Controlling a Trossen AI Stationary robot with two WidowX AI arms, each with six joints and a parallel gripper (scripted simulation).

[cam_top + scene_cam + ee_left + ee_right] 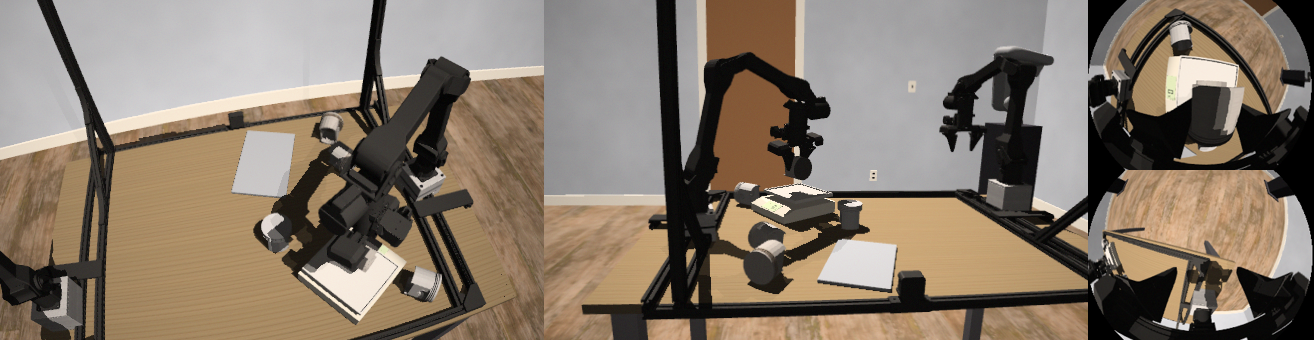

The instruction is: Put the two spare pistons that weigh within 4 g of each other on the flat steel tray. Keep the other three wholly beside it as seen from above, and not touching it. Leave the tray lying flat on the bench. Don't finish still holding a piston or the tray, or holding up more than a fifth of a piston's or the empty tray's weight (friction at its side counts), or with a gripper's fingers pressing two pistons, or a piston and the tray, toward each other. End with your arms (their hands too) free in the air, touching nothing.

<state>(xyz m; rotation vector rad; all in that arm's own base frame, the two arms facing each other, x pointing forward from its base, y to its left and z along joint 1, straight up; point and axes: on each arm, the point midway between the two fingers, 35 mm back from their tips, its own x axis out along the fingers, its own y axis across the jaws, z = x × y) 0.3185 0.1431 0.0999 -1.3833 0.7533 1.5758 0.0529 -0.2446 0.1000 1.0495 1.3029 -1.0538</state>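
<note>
From the top, the flat steel tray (pixel 264 162) (pixel 861 265) lies flat on the bench (pixel 190 250) (pixel 944 240) (pixel 1145 261), no piston on it, and the left gripper (pixel 360 257) (pixel 800 164) (pixel 1212 101) is over at the white scale (pixel 360 292) (pixel 794 209) (pixel 1202 70), mostly hiding what it carries. Two pistons sit to one side of the tray, the rear piston (pixel 331 126) (pixel 764 262) and the shaded piston (pixel 341 156) (pixel 766 234) close by it; the upright piston (pixel 276 230) (pixel 850 215) stands between tray and scale, and the corner piston (pixel 422 284) (pixel 746 192) (pixel 1180 34) is just beside the scale. Across to the exterior view, and there's daylight under the held piston (pixel 802 167) (pixel 1213 110): it's gripped sideways, up above the weighing plate! All four others are on the wood, apart from the tray, three of them on their sides. The right gripper (pixel 963 149) (pixel 1208 270) hangs high at the other end, fingers wide. Left wrist now: that piston fills the space between the fingers, clamped from both sides, with the scale's green display (pixel 1171 88) peeking out, its reading too small to trust. And the right wrist shows spread fingers with nothing between them, high over the table's edge.
</note>
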